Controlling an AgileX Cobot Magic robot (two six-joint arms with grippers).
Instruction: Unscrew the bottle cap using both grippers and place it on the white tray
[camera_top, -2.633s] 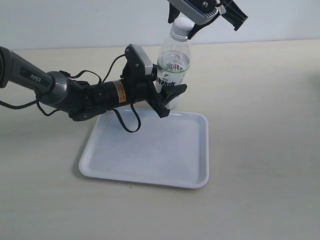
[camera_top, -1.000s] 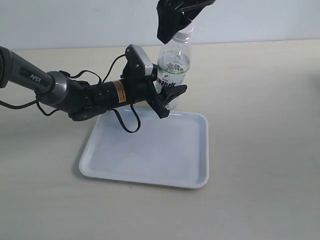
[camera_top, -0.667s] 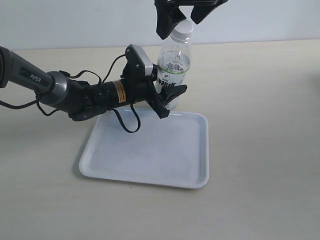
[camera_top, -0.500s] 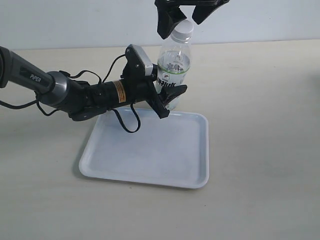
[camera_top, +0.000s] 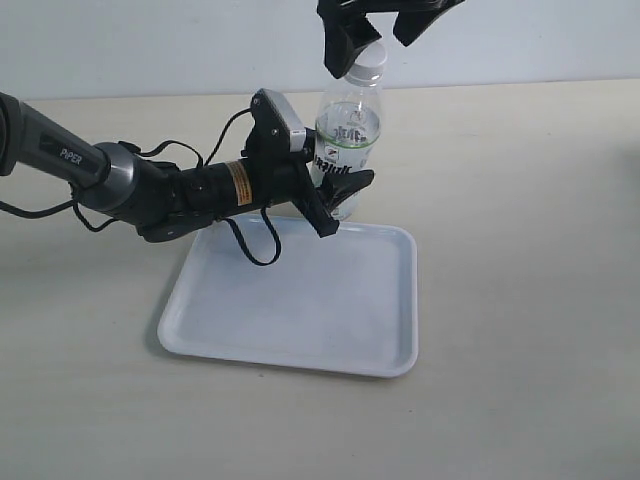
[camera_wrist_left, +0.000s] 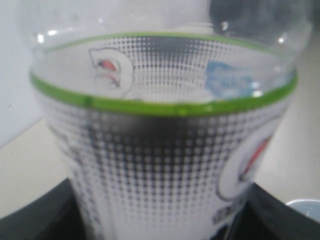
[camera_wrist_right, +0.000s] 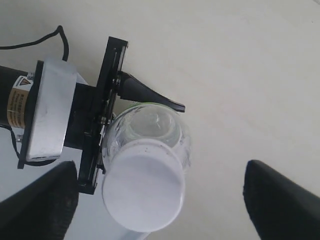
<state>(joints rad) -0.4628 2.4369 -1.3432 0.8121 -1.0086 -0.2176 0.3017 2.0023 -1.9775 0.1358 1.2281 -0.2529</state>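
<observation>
The clear bottle (camera_top: 346, 140) with its white-green label stands upright just behind the white tray (camera_top: 300, 300). My left gripper (camera_top: 335, 195) is shut on the bottle's lower body; in the left wrist view the label (camera_wrist_left: 165, 165) fills the picture between the black fingers (camera_wrist_left: 35, 215). The white bottle cap (camera_top: 368, 58) sits on the bottle's neck. My right gripper (camera_top: 380, 25) hangs open just above it, one finger on each side, not touching. From the right wrist view the cap (camera_wrist_right: 143, 192) lies between the spread fingertips (camera_wrist_right: 40, 200).
The left arm marked "PIPER" (camera_top: 110, 175) stretches in from the left, low over the table, with a cable loop (camera_top: 255, 240) hanging over the tray's back-left corner. Beige tabletop (camera_top: 520, 250) surrounds the tray.
My right gripper opened its jaws off the cap, turned and stayed just above it. The bottle, the left gripper and the tray have stayed in place.
</observation>
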